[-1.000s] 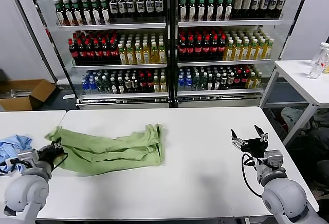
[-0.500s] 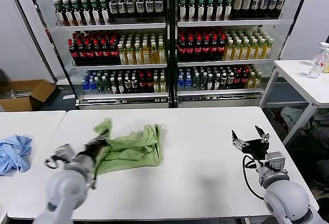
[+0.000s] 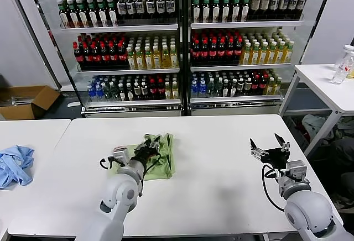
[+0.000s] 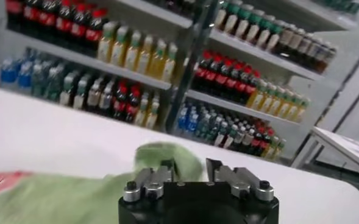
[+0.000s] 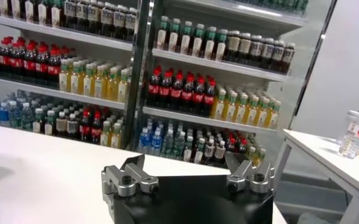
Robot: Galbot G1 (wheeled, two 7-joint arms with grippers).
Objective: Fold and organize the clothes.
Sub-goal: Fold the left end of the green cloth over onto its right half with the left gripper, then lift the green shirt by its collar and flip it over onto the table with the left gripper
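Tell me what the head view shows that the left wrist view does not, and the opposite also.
Only the head view shows the right gripper, open above the white table, the light blue cloth on the neighbouring table, and the cardboard box. Only the left wrist view clearly shows a red patch on the green T-shirt, and the left gripper from behind. Both show that gripper at the T-shirt and the drinks shelves.

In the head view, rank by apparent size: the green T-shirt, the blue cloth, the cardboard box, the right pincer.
1. Green T-shirt, partly hidden by the left pincer.
2-3. Cardboard box and blue cloth look alike; both are cut off.
4. Right pincer.
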